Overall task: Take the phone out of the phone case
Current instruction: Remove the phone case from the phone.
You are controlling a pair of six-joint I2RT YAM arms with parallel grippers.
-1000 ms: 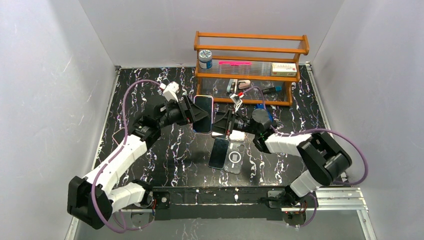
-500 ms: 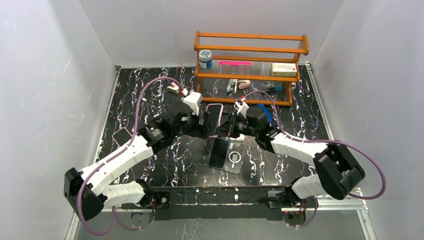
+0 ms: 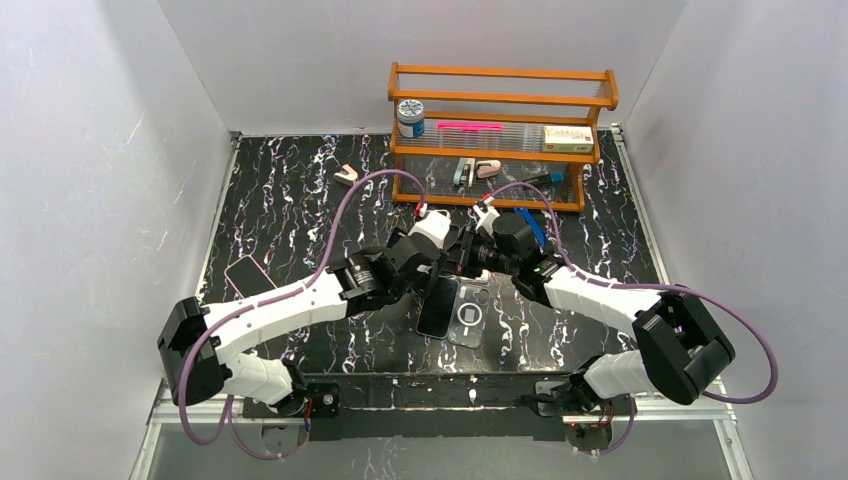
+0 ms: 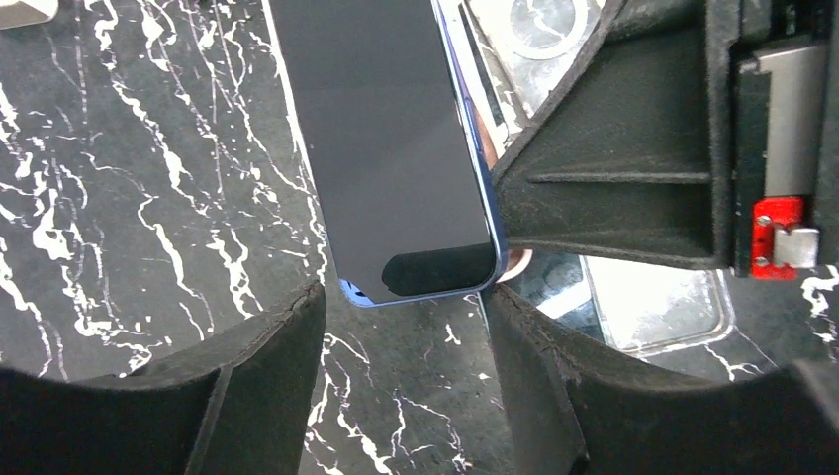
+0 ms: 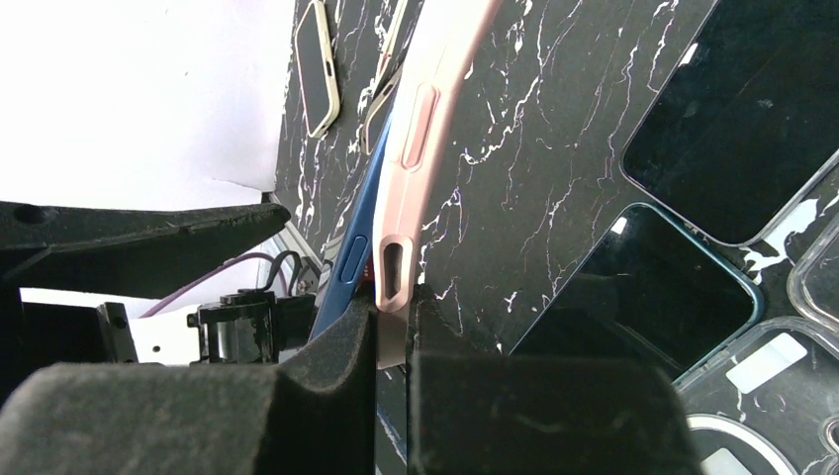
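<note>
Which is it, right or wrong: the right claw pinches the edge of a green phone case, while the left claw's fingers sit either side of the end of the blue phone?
Wrong in the colour only. The case pinched in the right claw is pink, not green, as the right wrist view shows. The left claw does have a finger on either side of the end of the blue phone.
</note>
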